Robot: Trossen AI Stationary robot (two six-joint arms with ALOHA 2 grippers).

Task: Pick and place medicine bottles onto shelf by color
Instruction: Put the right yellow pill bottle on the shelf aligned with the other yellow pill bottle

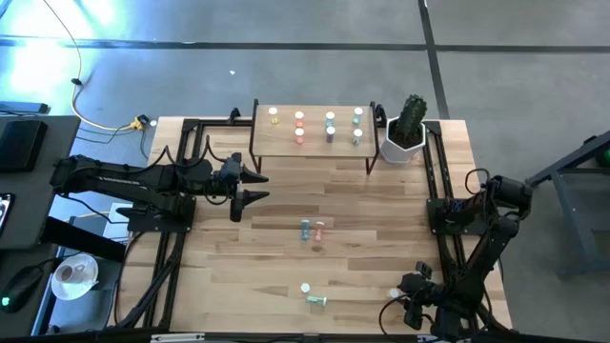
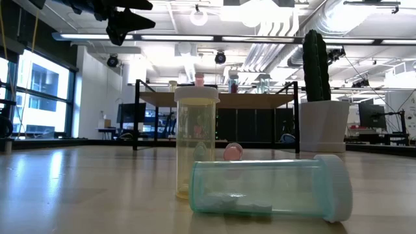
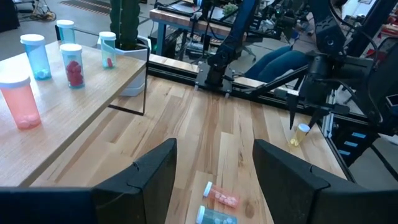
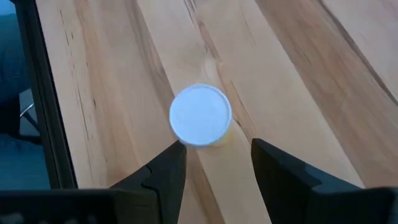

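Wooden tabletop [image 1: 286, 267] is seen from above with the shelf [image 1: 313, 143] at its far edge, beside a white cactus pot [image 1: 404, 148]. Seven bottles are stood on the shelf in two rows. Left gripper [image 1: 255, 186] is held above the table in front of the shelf's left end, fingers spread, nothing between them. Pink bottle [image 1: 319, 229] and blue bottle [image 1: 305, 229] lie mid-table. Green bottle [image 1: 315, 301] lies near the front edge, an upright one [image 1: 306, 288] just behind it. Right gripper [image 4: 214, 162] is poised open directly over a yellow bottle [image 4: 201, 116] at the front right corner, not touching it
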